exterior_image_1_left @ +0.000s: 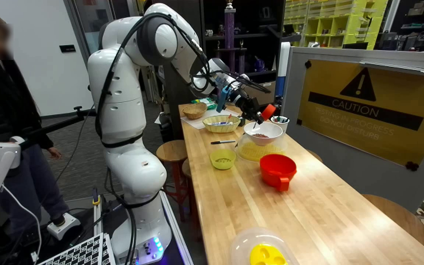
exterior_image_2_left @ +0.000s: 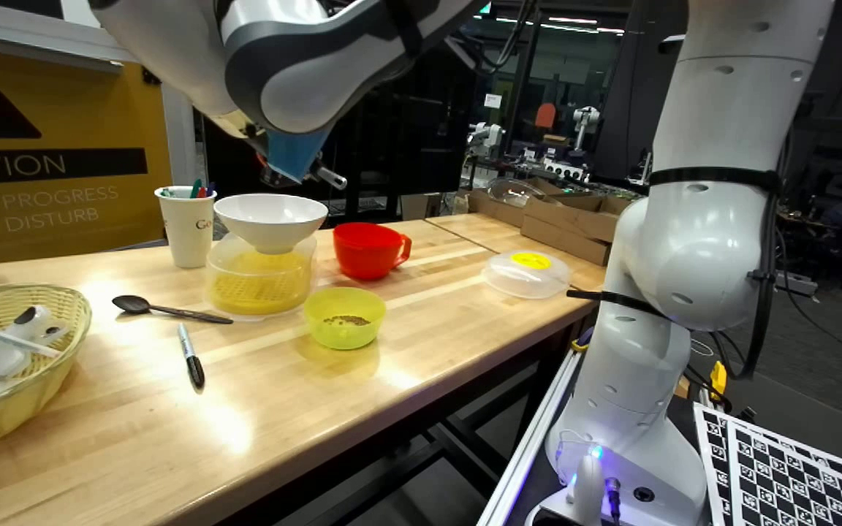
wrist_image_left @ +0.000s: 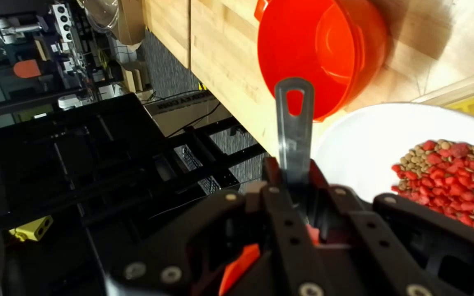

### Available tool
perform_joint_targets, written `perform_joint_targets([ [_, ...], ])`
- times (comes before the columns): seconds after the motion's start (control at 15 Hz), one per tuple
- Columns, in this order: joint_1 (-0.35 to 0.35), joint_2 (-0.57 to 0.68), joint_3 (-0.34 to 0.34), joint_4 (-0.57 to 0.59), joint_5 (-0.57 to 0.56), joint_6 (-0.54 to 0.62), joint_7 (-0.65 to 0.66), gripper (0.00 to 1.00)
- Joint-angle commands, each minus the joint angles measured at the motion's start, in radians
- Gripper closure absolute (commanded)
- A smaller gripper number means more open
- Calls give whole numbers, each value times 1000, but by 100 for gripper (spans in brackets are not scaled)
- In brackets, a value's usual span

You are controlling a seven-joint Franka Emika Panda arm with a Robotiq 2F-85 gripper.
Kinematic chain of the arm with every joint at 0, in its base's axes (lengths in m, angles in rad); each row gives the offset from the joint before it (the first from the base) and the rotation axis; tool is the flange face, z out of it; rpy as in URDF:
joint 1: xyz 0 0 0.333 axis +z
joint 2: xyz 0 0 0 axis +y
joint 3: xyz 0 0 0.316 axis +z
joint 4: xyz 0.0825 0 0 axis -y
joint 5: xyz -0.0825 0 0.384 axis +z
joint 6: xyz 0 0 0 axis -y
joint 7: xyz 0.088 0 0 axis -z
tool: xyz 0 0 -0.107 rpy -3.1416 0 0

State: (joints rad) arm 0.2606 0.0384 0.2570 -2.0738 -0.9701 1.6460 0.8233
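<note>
A grey-handled tool (wrist_image_left: 294, 144), pinched in the claw (wrist_image_left: 294, 176), is up off the worktop (exterior_image_1_left: 234, 206), not yet set down, near the white bowl (wrist_image_left: 352, 152) by the edge facing the sign (exterior_image_1_left: 361, 110). That bowl already carries red and brown pellets (wrist_image_left: 453, 181); the yellow-green bowl (exterior_image_2_left: 344, 337) holds brown bits (exterior_image_2_left: 348, 320)

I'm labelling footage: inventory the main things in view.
Container: 1, clear and yellow, tabletop
Large bowl: 1, white, atop container
Pellets: many, red, brown, in large bowl
Small bowl: 1, lime, tabletop
Handled cup: 1, red, tabletop
Loose marker: 1, grey-black, tabletop
Spoon: 1, black, tabletop
Paper cup: 1, white, tabletop
Baskets: 2, yellow, brown, tabletop
Dome: 1, clear, tabletop
Utensil: 1, grey handle, in pincer
Arm: 1, white, over tabletop
Pincer: 1, black, arm's end
</note>
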Motion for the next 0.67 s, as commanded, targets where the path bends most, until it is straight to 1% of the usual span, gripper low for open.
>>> perform_joint_targets([
  [0.0,5,-13,2,-27,-46,-2,22,96],
  [0.2,1,-21,1,-35,-9,16,-33,96],
  [0.6,0,-36,0,-35,-5,49,-106,96],
])
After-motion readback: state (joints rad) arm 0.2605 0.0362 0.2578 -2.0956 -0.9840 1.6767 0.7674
